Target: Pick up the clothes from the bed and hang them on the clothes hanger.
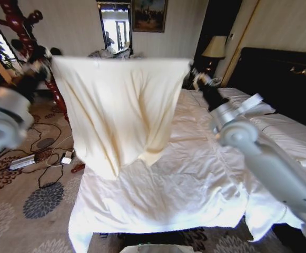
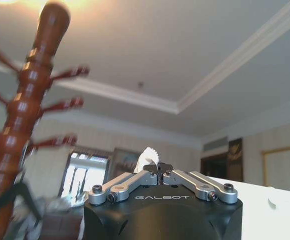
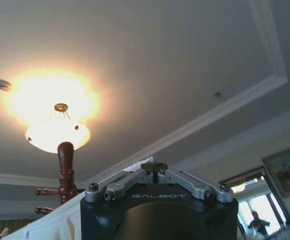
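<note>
Above the bed (image 1: 195,179), my left end effector (image 1: 43,59) and right end effector (image 1: 196,77) are each pinching a top corner of the soft, light, floppy cream cloth (image 1: 121,110).

Head camera down over bed (image 1: 195,190); wrist cameras up toward ceiling (image 2: 149,45)

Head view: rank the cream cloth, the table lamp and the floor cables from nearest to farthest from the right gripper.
1. Cream cloth, its top corner at the right gripper.
2. Table lamp, just behind, beside the headboard.
3. Floor cables, far across on the carpet at the robot's left.
</note>
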Tool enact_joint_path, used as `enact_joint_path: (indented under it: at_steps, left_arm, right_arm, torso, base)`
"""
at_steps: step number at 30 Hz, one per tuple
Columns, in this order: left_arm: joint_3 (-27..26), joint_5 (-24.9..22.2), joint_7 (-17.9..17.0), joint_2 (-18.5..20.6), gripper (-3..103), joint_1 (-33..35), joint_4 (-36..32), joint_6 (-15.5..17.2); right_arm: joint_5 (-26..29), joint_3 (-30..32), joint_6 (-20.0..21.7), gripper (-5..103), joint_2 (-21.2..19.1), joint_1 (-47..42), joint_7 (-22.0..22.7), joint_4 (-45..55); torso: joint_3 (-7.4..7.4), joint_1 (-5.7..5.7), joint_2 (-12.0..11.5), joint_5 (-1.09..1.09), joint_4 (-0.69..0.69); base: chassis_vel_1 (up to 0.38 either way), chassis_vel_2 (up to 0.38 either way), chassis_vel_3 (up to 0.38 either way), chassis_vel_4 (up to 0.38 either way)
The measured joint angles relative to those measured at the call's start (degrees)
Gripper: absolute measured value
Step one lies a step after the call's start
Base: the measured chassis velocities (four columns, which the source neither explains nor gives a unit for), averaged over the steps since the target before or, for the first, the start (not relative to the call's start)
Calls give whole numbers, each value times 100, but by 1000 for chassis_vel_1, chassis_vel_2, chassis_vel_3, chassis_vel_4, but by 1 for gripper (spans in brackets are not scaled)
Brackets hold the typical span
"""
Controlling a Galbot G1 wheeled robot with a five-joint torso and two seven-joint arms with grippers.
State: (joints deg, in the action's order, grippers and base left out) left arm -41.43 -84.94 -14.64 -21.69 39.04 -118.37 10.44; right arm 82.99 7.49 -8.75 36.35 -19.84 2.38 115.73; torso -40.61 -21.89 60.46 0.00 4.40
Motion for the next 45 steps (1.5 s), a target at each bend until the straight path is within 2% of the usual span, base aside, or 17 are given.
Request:
enact_joint_path:
  at_steps: [5,10,13,14,18,19,23,29,30,32,33,35,37,38,40,42,45]
  left_arm:
    - [-82,-69,160,-102,0,241,-341,-2]
    - [126,776,-30,-991,0,1601,-956,-6]
    - [2,1621,-86,-1655,0,2926,-1217,40]
    - [2,1621,-86,-1655,0,2926,-1217,40]
    - [-109,2209,-68,-2362,0,3876,-1283,72]
    - [-109,2209,-68,-2362,0,3876,-1283,72]
    - [-218,2089,222,-3108,0,4142,-1520,67]
    - [-219,2173,206,-3361,0,4375,-1571,72]
    - [-212,2218,-76,-3298,-1,4387,-1562,236]
    - [-216,2183,-486,-3103,8,4394,-1545,687]
    - [-216,2183,-486,-3103,8,4394,-1545,687]
    - [-218,1819,-1065,-2790,18,4438,-1518,1629]
    - [-245,1563,-1298,-2654,24,4507,-1503,2163]
    - [-245,1563,-1298,-2654,24,4507,-1503,2163]
    - [-314,1050,-1511,-2569,34,4607,-1602,2762]
    - [-352,860,-1569,-2570,46,4620,-1717,2881]
    - [-478,790,-1519,-2572,51,4597,-1836,2816]
  right_arm:
    - [-452,396,-2,0,-198,-520,2,356]
    - [-1152,969,-7,0,-203,-2177,7,751]
    - [-1619,1001,-37,0,223,-2974,9,726]
    - [-1619,1001,-37,0,223,-2974,9,726]
    - [-2052,992,-32,0,936,-3249,26,578]
    - [-2052,992,-32,0,936,-3249,26,578]
    - [-2252,889,2,0,1332,-3242,120,369]
    - [-1955,737,133,0,1306,-3086,361,461]
    - [-1769,665,233,0,1226,-3029,477,575]
    - [-1567,605,359,0,1076,-3013,626,733]
    - [-1567,605,359,0,1076,-3013,626,733]
    - [-1280,598,441,0,857,-3008,805,922]
    - [-1033,631,476,0,738,-2941,945,1036]
    - [-1033,631,476,0,738,-2941,945,1036]
    - [-720,761,505,0,537,-2805,1110,1202]
    - [-602,824,514,0,377,-2709,1173,1276]
    - [-554,855,523,0,216,-2649,1200,1327]
  torso:
    - [1,2,1,3,6]
    - [0,1,0,-2,10]
    - [0,2,0,2,10]
    - [0,2,0,2,10]
    - [0,2,0,-2,0]
    - [0,2,0,-2,0]
    - [0,2,0,3,8]
    - [0,2,1,0,5]
    - [0,2,1,-1,5]
    - [-1,2,0,-1,6]
    - [-1,2,0,-1,6]
    - [0,2,0,0,9]
    - [0,2,0,0,8]
    - [0,2,0,0,8]
    - [-1,1,0,-1,3]
    - [0,1,1,-1,7]
    - [0,1,0,0,7]
  base:
    - [0,0,0,0]
    - [0,0,0,0]
    - [0,0,0,0]
    - [0,0,0,0]
    - [0,0,0,0]
    - [0,0,0,0]
    - [0,0,0,0]
    - [0,0,0,0]
    - [0,0,0,0]
    - [0,0,0,0]
    - [0,0,0,0]
    - [0,0,0,0]
    - [0,0,0,0]
    - [0,0,0,0]
    - [0,0,0,0]
    - [0,0,0,0]
    - [0,0,0,0]
